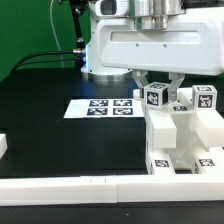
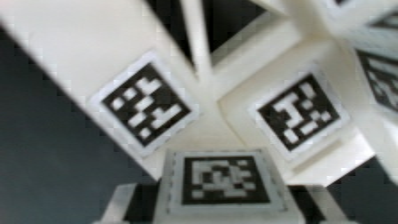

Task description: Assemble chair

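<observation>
Two long white rails (image 1: 60,188) lie nearest the exterior camera, end to end along the front of the black table (image 1: 40,110), with a short white block (image 1: 3,147) just behind them at the exterior view's left. The chair (image 1: 180,135), still a partial stack of chunky white pieces with square tags, stands just behind the rails toward the exterior view's right. Its stepped blocks rise toward the back, where two tagged pieces stick up side by side at the top.

The gripper (image 1: 160,88) hangs directly above the chair, its fingers reaching down on either side of the tagged piece (image 1: 155,96) on the exterior view's left; whether they press it or stand slightly apart from it I cannot tell. The wrist view is filled with blurred white chair parts and three whole tags (image 2: 221,178), with parts of others at the right edge.

The marker board (image 1: 100,106) lies flat, beside the chair toward the exterior view's left. The white arm (image 1: 150,45) rises behind.
</observation>
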Robot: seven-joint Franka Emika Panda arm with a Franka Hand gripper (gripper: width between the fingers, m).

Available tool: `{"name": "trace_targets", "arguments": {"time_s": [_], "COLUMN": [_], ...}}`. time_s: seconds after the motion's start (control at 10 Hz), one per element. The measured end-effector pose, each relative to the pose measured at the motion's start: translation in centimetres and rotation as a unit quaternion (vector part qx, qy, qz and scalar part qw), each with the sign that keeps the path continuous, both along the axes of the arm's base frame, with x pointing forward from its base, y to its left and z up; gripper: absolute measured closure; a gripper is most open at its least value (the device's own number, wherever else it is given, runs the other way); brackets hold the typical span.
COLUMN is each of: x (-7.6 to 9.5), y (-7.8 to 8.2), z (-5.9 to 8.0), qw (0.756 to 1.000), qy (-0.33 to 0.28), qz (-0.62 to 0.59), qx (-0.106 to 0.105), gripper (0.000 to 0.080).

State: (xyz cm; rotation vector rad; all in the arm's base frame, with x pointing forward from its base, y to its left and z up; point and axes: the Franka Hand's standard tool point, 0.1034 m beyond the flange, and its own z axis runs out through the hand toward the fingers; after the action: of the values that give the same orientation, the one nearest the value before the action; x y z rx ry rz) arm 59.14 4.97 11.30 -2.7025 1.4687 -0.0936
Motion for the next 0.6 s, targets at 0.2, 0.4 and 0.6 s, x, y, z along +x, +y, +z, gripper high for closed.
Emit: {"name": "trace_targets", "arguments": {"time_s": [0.2, 0.4, 0.6], "x": [0.15, 0.04, 0.01], "y": [-0.07, -0.15, -0.1], "z": [-0.01, -0.09, -0.16], "qw": [0.984, 0.975, 0.976], "qy": [0.001, 0.002, 0.002], "qz": [-0.174, -0.22, -0.213], "qx": [0.033, 0.044, 0.043], "gripper": [0.0537, 0.0537, 0.0302]}}
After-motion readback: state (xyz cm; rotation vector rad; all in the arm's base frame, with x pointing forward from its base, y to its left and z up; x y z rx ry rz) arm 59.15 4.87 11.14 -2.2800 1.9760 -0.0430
